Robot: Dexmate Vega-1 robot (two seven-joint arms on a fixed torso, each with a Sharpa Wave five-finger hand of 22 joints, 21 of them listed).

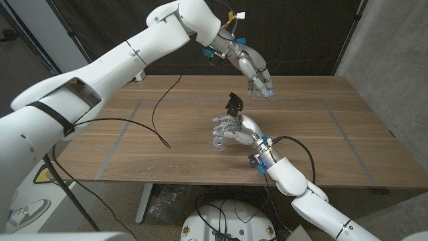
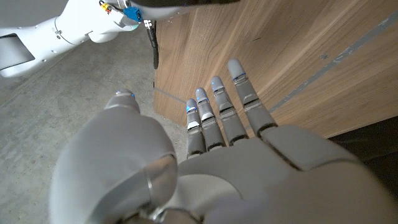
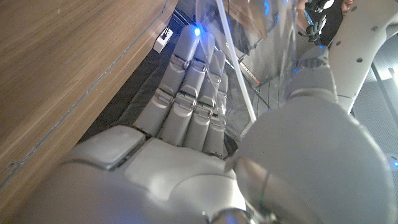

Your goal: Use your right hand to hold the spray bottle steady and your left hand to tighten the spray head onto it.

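Right hand (image 1: 235,130) sat above the middle of the table (image 1: 321,144), fingers wrapped around the clear bottle (image 1: 219,140). Bottle was tipped with its top toward the robot's right, lower part sticking out past the fingers; contact with the wood can't be told. Black spray head (image 1: 233,102) stood up above the hand at the bottle's top, tilted. How far it was screwed on can't be told.

In the right wrist view the right hand (image 3: 186,118) had its fingers (image 3: 199,68) held together and straight against the clear bottle (image 3: 261,56), thumb on the other side of it. A thin white dip tube (image 3: 236,68) ran inside the plastic.

Left hand (image 1: 257,77) hung in the air over the far part of the table, behind and above the spray head, apart from it. Held nothing, fingers loosely bent and pointing down. In the left wrist view the left hand (image 2: 211,162) showed fingers (image 2: 242,99) extended and slightly spread, nothing between them, wood beneath.

A black cable (image 1: 157,117) lay on the table's left part, well apart from both hands. Grey tape lines (image 1: 120,144) marked a rectangle on the wood.
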